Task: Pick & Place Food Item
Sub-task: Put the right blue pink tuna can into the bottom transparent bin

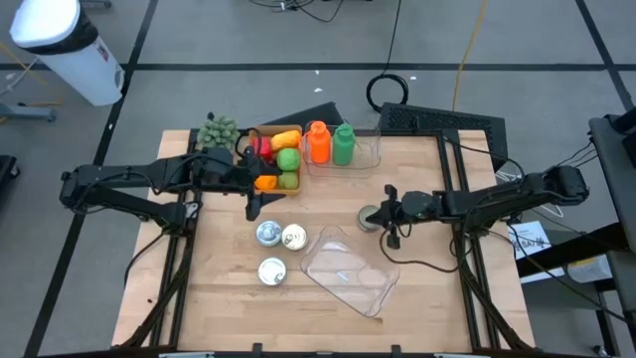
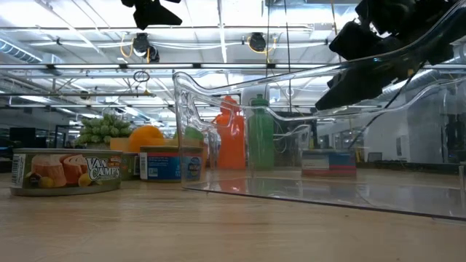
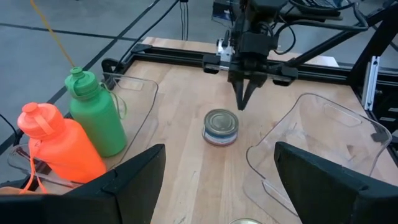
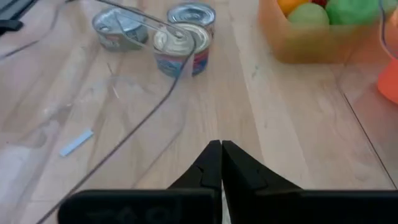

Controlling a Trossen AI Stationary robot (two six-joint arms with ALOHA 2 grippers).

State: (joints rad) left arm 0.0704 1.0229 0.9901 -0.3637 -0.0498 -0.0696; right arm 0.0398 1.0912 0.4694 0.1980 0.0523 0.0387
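Now, left to right as we see it:
Left gripper (image 1: 256, 204): fingers spread and empty, just in front of the orange basket (image 1: 260, 132); in the low view we see only a dark piece of it.
Basket contents: green, red and orange fruit; the arm hides part of it.
Three cans (image 1: 269, 233): grouped near the front, beside the tilted clear container (image 1: 348, 268).
Fourth can (image 3: 221, 127): at mid-table, partly hidden from above by the right gripper.
Right gripper (image 3: 244, 99): pinched shut, empty, tips just over that can.
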